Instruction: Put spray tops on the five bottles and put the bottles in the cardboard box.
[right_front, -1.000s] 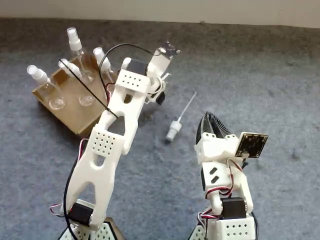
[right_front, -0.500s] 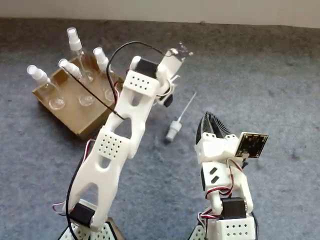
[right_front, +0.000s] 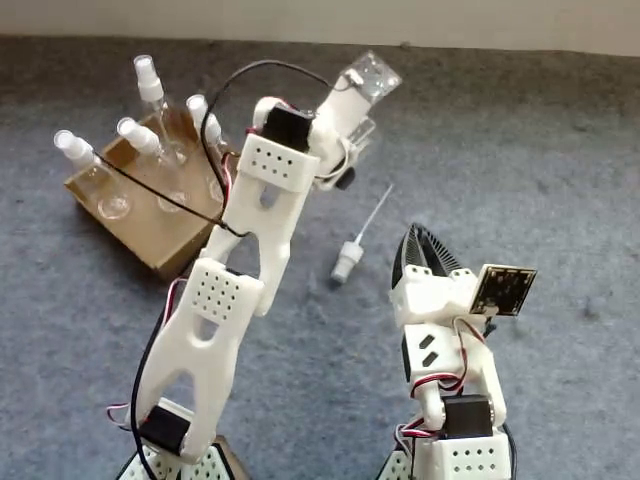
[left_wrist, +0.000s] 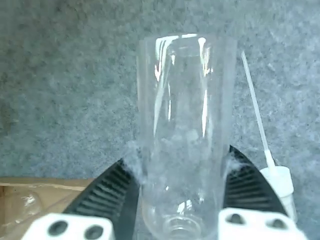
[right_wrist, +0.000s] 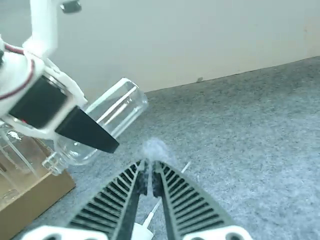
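I am the robot with two arms at a grey table (right_front: 560, 140). My left gripper (left_wrist: 180, 160) holds a clear bottle (left_wrist: 182, 115). My left jaws squeeze it from both sides, near its neck. The bottle has no top on it. It is up in the air and tilted, with its flat end pointing up and away from me. It is just beside the cardboard box (right_front: 135, 215), on the side nearer the middle of the table.

The box sits near the far left corner of the table. Four bottles (right_front: 100, 185) stand in it, each with a spray top on.

One loose spray top (right_front: 348, 260) lies near the middle of the table. Its thin tube points to the far edge.

My right gripper (right_wrist: 149, 175) is raised, just beside that spray top. Its jaws are closed together and hold nothing.
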